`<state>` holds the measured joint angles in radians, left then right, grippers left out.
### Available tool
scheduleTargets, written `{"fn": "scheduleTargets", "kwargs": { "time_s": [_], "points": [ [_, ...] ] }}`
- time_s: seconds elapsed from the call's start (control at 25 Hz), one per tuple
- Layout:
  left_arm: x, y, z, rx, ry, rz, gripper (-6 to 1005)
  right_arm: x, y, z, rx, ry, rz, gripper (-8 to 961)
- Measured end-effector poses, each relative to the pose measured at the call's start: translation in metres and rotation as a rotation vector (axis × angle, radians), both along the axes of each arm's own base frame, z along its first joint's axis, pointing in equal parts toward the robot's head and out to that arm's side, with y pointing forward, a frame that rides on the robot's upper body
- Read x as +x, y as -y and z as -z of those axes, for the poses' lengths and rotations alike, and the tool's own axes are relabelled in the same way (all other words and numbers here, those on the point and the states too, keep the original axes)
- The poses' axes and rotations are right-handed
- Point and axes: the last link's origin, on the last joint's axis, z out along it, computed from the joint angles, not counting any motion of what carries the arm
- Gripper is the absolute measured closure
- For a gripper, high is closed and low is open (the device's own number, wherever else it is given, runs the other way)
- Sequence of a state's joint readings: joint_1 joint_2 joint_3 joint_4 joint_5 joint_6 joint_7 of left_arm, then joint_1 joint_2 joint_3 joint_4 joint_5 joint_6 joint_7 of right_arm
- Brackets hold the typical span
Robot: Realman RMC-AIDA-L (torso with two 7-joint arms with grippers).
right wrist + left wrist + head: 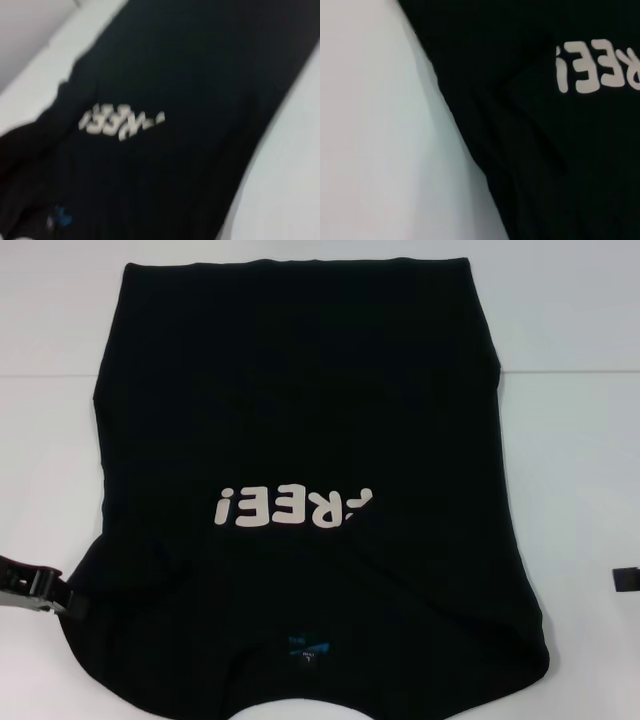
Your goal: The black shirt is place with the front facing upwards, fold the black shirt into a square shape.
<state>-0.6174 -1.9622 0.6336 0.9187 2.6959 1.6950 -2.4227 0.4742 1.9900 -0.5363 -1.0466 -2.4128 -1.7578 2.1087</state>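
— One black shirt (300, 440) lies on our white desk (580, 460), collar toward us, lettering partly folded under.
— Our left tool (35, 585) meets its sleeve; the right tool (625, 578) is cropped. We cannot tell the left's grip; the right is empty.

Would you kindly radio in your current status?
Left gripper at shirt's left edge; right gripper off right. Black cloth T-shirt flat, white lettering up, sleeves tucked in. White table: no obstruction.
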Motion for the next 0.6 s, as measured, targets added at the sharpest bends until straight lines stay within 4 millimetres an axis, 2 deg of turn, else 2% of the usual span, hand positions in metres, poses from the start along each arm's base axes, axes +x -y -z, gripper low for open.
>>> {"fn": "scheduleTargets", "kwargs": {
  "time_s": [0.24, 0.28, 0.44, 0.6],
  "points": [
    [-0.001, 0.0, 0.001, -0.007, 0.0, 0.017, 949, -0.043, -0.028, 0.004, -0.199, 0.239, 0.107, 127],
    [-0.001, 0.001, 0.001, -0.009, 0.001, 0.019, 949, -0.057, -0.033, 0.009, -0.245, 0.276, 0.098, 127],
    [-0.003, 0.002, 0.002, -0.006, -0.001, 0.017, 949, -0.088, -0.046, 0.023, -0.304, 0.356, 0.046, 128],
    [-0.005, 0.004, 0.002, -0.004, -0.002, 0.012, 949, -0.112, -0.055, 0.043, -0.351, 0.438, -0.011, 128]
  ]
}}
